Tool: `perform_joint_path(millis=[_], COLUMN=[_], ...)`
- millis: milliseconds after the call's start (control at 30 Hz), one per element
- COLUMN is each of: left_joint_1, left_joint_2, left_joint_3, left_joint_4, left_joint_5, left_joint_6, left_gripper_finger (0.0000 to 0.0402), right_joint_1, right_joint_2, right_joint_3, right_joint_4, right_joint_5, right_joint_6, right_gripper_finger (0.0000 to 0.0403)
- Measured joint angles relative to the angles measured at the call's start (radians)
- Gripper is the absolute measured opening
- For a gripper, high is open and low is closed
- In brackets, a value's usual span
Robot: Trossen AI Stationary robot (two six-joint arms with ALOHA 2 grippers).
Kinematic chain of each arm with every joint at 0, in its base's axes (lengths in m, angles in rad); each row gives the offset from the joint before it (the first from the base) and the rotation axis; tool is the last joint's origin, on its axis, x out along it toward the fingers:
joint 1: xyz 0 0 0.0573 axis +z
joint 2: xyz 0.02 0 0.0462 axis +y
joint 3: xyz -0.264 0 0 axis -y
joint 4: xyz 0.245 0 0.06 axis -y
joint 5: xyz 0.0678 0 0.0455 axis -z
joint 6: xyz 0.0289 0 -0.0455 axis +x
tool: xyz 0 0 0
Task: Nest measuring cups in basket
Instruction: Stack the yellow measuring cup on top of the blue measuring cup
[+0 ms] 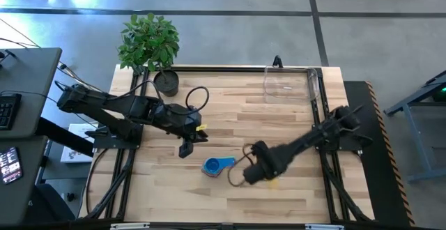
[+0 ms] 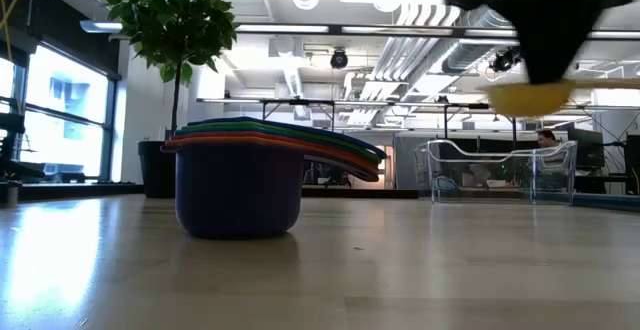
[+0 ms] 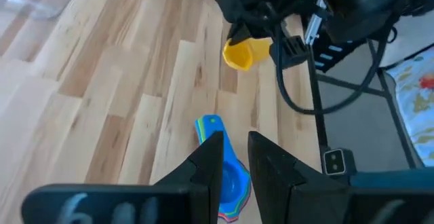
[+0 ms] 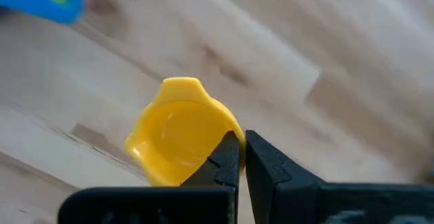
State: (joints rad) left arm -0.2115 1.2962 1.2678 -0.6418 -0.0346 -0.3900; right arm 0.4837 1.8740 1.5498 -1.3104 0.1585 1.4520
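Note:
A stack of nested measuring cups [image 1: 217,166], blue on top, stands on its purple bottom cup [image 2: 238,200] near the table's middle. My right gripper [image 4: 242,142] hangs just right of the stack, shut on a yellow measuring cup [image 4: 178,130], which is also seen in the low view [image 2: 530,98] and the left wrist view [image 3: 243,53]. My left gripper [image 3: 235,146] hovers open just left of the stack [image 3: 227,176], with nothing between its fingers. The clear basket [image 1: 289,83] stands at the far right. My right gripper pinches the yellow cup's wall at the rim [image 4: 218,137], on the side where its handle is [image 4: 182,85]. One finger [image 4: 228,155] is inside the bowl and one outside. The fingers point down from above. The cup hangs lifted clear of the table.
A black pot with a green plant [image 1: 164,82] stands at the far left edge. Cables loop over the table by both arms. Bare wood lies between the stack and the basket [image 2: 500,170].

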Motion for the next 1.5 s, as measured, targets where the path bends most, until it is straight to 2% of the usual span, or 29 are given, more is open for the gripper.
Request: perform_joint_path(millis=[133, 433, 600, 733, 1133, 1267, 1500], left_joint_1=[0.010, 0.040, 0.043, 0.053, 0.120, 0.134, 0.148], left_joint_2=[-0.027, -0.117, -0.171, -0.216, -0.311, -0.314, -0.308], left_joint_3=[0.000, 0.000, 0.000, 0.000, 0.000, 0.000, 0.000], left_joint_4=[0.003, -0.032, -0.034, -0.031, -0.027, -0.026, -0.027], left_joint_5=[-0.016, -0.163, -0.225, -0.293, -0.370, -0.371, -0.370], left_joint_6=[-0.034, -0.219, -0.342, -0.415, -0.430, -0.412, -0.441], left_gripper_finger=[0.0060, 0.0060, 0.0060, 0.0060, 0.0060, 0.0060, 0.0060], right_joint_1=[-0.085, -0.268, -0.342, -0.382, -0.411, -0.411, -0.411], right_joint_2=[0.000, -0.001, -0.002, -0.002, -0.002, -0.002, -0.002], right_joint_3=[0.055, 0.156, 0.206, 0.232, 0.237, 0.237, 0.237], right_joint_4=[-0.003, 0.004, 0.062, 0.166, 0.463, 0.553, 0.559], right_joint_5=[0.027, 0.032, 0.008, -0.038, -0.159, -0.211, -0.261], right_joint_6=[-0.246, -0.798, -1.041, -1.173, -1.432, -1.429, -1.358], right_gripper_finger=[0.0000, 0.0000, 0.0000, 0.0000, 0.0000, 0.0000, 0.0000])
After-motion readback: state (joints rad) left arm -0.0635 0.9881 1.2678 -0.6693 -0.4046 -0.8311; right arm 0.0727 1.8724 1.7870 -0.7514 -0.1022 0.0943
